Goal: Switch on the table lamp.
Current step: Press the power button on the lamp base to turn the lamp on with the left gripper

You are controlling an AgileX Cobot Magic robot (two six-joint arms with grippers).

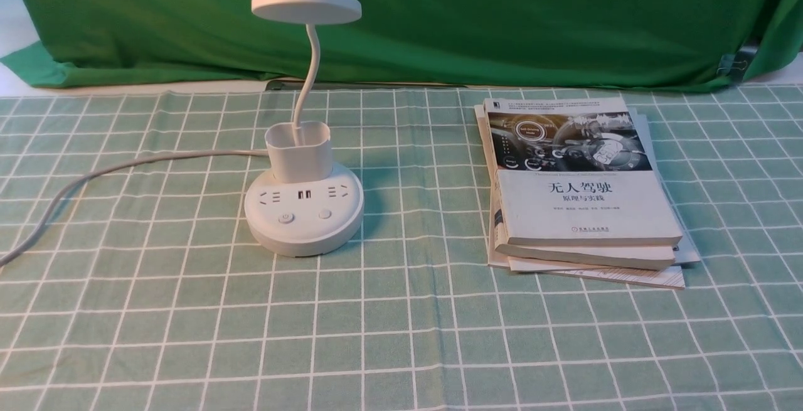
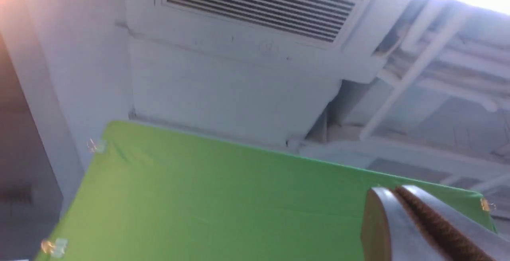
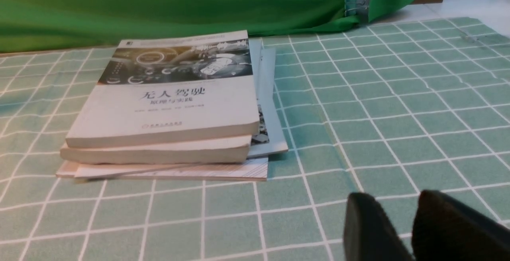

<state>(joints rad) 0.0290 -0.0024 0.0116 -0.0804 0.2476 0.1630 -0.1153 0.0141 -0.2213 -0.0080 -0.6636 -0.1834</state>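
Note:
The white table lamp (image 1: 303,213) stands left of centre on the checked cloth, seen only in the front view. Its flat disc head (image 1: 306,6) sits on a bent gooseneck that rises from a cup-shaped holder (image 1: 298,150). Two round buttons (image 1: 286,217) face me on the base, below the sockets. The head looks unlit. Its white cord (image 1: 94,176) runs off to the left. Neither arm shows in the front view. My left gripper (image 2: 392,191) is shut and empty, pointing up at the green backdrop and ceiling. My right gripper (image 3: 398,203) hangs low over the cloth, its fingers slightly apart around nothing.
A stack of books (image 1: 580,191) lies on the right of the table, and the right wrist view shows the stack of books (image 3: 167,105) ahead of my right gripper. A green backdrop (image 1: 439,16) hangs along the far edge. The green checked cloth (image 1: 401,336) covers the table.

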